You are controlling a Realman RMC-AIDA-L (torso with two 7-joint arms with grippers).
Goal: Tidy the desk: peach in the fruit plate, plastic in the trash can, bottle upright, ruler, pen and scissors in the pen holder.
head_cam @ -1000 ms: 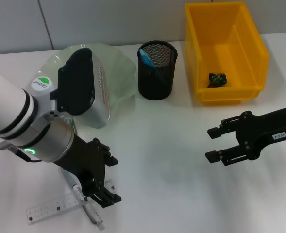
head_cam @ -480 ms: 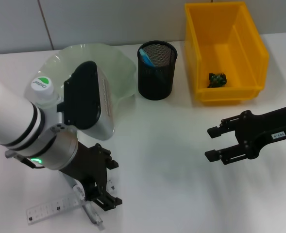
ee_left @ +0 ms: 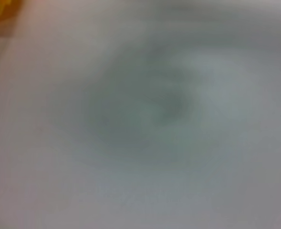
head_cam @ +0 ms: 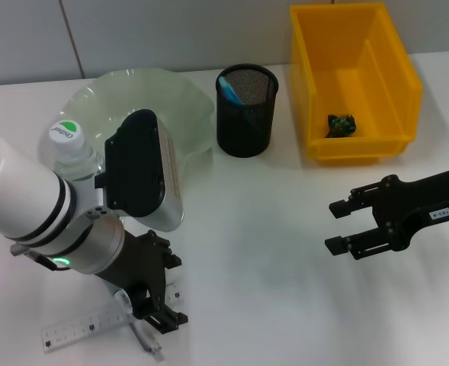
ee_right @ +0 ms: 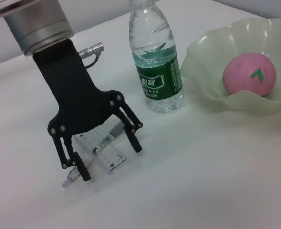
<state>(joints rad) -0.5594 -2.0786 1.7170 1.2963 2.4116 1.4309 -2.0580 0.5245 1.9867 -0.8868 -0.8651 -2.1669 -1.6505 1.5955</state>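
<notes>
I see the pen (ee_right: 93,151) lying flat on the bench (head_cam: 262,252), crossed over the ruler (ee_right: 99,151), right beneath my left pincer (ee_right: 107,161), whose fingers are spread apart either side of it, not touching. The bottle (ee_right: 156,57) stands upright just beside, the peach (ee_right: 249,75) sits in the plate (ee_right: 212,90), and my right pincer (head_cam: 337,226) hangs apart, well away.

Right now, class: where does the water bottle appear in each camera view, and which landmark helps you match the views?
Head view: water bottle at left, mostly hidden behind the left arm, its cap showing before the fruit plate.
Left wrist view: not in it; only blur.
Right wrist view: water bottle upright, top centre, beside the fruit plate.
Shared landmark: the left gripper over the ruler.
</notes>
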